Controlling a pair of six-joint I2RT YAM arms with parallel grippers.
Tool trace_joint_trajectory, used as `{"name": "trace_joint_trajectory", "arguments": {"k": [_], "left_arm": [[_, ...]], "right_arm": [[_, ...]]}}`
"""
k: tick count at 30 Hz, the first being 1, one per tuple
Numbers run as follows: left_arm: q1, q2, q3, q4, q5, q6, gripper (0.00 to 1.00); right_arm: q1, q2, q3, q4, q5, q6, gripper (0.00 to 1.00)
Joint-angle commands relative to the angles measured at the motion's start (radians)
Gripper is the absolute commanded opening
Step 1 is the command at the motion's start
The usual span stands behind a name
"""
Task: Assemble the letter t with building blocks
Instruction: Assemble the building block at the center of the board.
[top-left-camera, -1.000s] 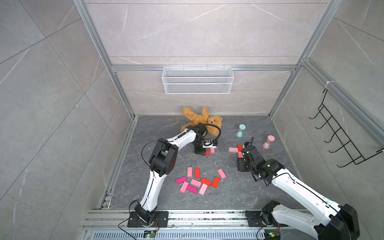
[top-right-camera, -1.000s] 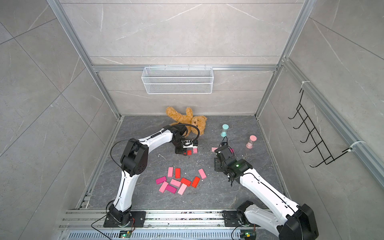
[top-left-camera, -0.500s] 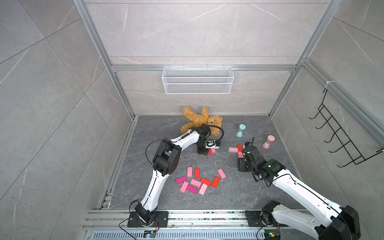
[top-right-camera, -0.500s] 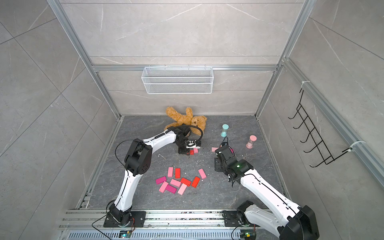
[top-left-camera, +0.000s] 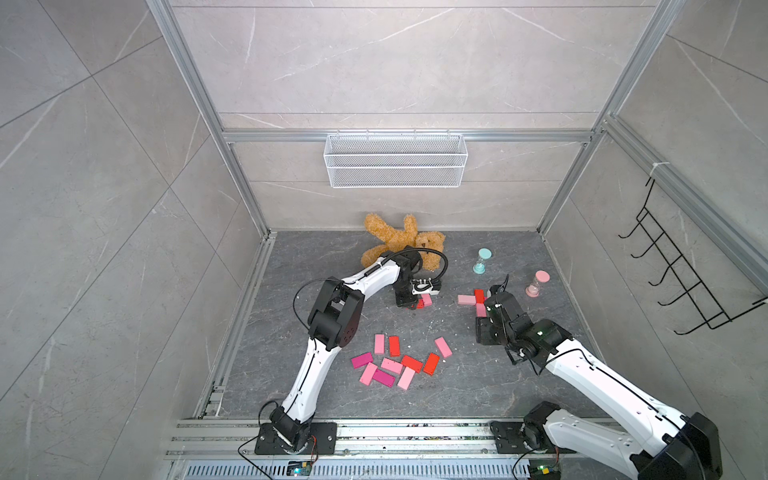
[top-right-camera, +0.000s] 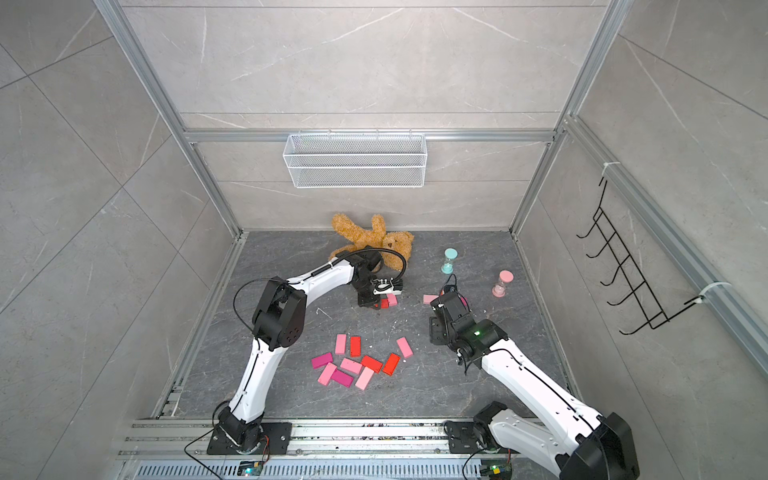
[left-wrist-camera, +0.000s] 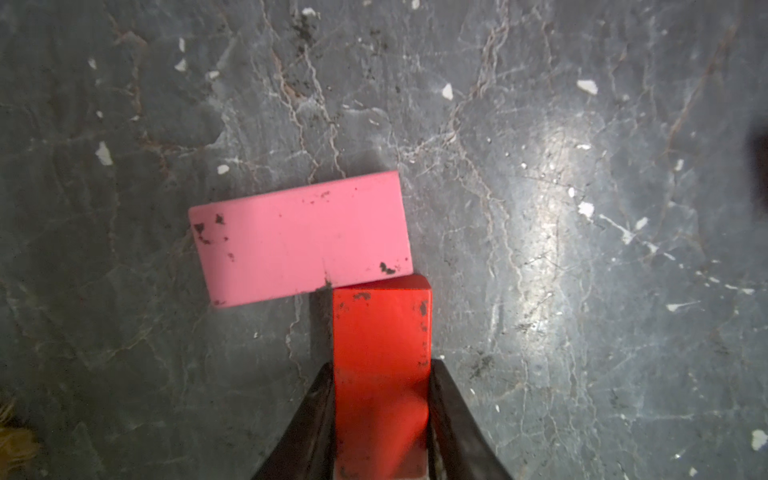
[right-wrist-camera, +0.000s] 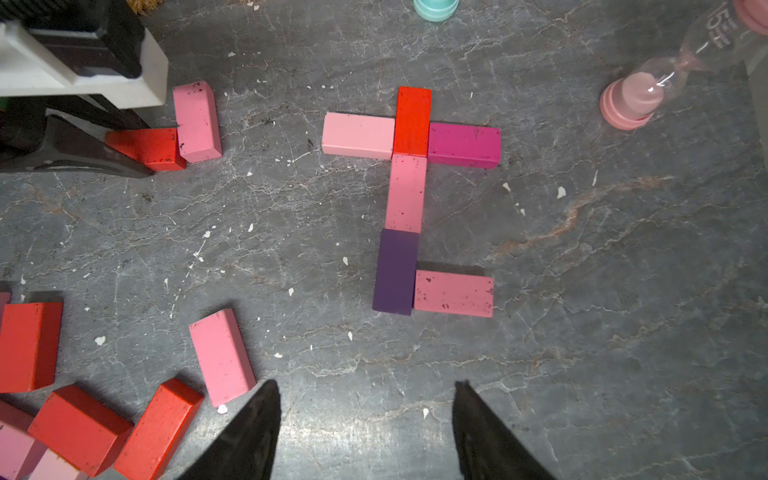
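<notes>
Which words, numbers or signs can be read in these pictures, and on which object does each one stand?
"15": printed on the clear glass of the pink hourglass, readable only in the right wrist view.
Smaller print just under that number: too blurred to read.
The building blocks: no letters or numbers on any visible face.
In both top views, nothing is large enough to read.

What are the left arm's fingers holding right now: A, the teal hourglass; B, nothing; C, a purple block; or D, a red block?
D: in the left wrist view the left fingers clamp the red block, its end touching a pink block.
</notes>
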Motion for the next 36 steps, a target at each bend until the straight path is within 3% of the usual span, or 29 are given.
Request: {"name": "trace_joint_trajectory", "arguments": {"k": [1, 22, 36], "left_arm": [[0.011, 0.052, 0.005, 0.008, -0.036, -0.021, 0.11], [0.029, 0.060, 0.006, 0.018, -0.068, -0.037, 0.16], [0.031, 0.059, -0.005, 0.027, -0.081, -0.030, 0.32]], "right_arm": [[-0.004, -0.017, 0.001, -0.020, 0.014, -0.004, 0.67], [-0.003, -0.011, 0.003, -0.022, 0.000, 0.000, 0.67], [-0.003, 0.005, -0.001, -0.002, -0.071, -0.018, 0.67]]}}
